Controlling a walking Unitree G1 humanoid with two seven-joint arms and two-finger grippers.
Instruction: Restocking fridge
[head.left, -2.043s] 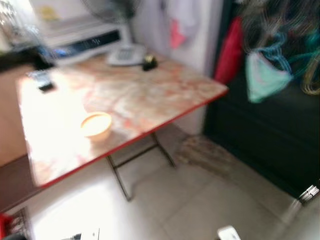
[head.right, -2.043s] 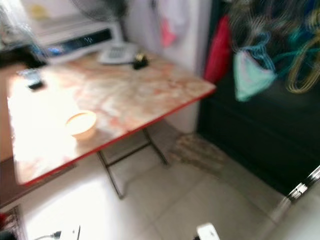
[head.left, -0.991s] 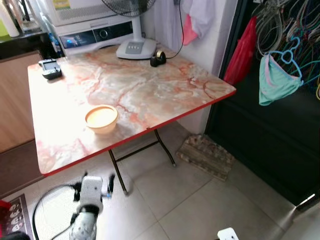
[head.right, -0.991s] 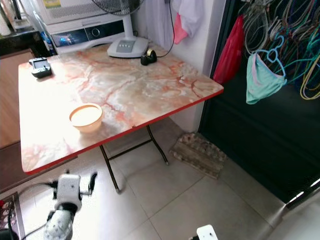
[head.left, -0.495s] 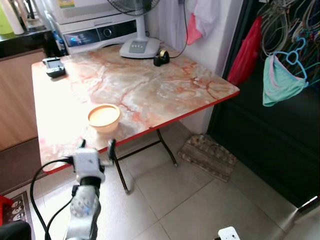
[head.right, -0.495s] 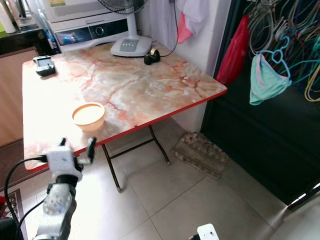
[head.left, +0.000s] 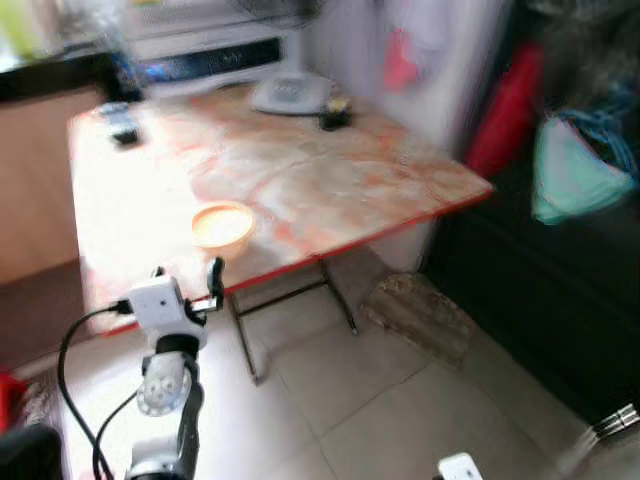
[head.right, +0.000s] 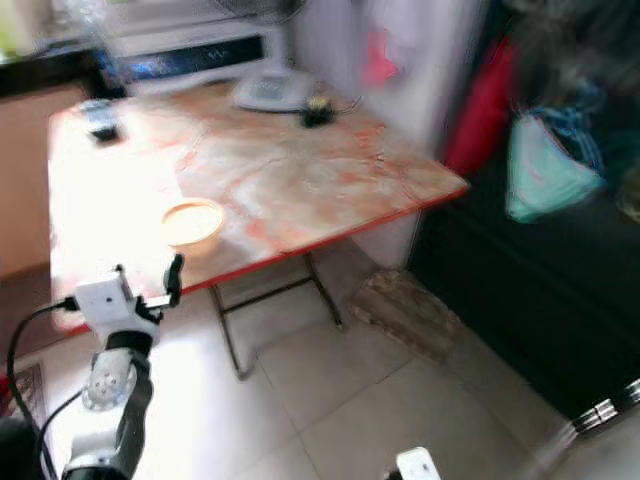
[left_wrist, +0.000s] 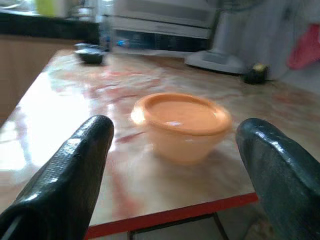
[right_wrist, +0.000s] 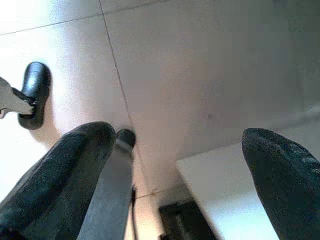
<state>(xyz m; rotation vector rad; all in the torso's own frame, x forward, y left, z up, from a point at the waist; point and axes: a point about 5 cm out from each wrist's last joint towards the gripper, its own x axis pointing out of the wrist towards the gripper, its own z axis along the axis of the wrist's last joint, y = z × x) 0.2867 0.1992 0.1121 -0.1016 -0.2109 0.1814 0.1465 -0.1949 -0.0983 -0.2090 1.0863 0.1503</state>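
A small orange bowl (head.left: 222, 225) with a flat lid sits near the front edge of a marble-patterned folding table (head.left: 330, 180) with a red rim. My left gripper (head.left: 187, 275) is raised just in front of that edge, below and slightly left of the bowl, open and holding nothing. In the left wrist view the bowl (left_wrist: 180, 125) stands a little way ahead between the two black fingers (left_wrist: 65, 180). My right gripper (right_wrist: 177, 135) hangs low over pale floor tiles, open and holding nothing.
A fan base (head.left: 290, 92), a small dark object (head.left: 335, 115) and a dark device (head.left: 122, 125) lie at the table's far side. A white appliance (head.left: 200, 55) stands behind. A door mat (head.left: 420, 315) lies on the floor by a dark wall with a teal garment (head.left: 580, 180).
My left arm has come up from the floor level to the table's front edge, nearer the bowl. The head camera has shifted a little and the picture is now blurred.
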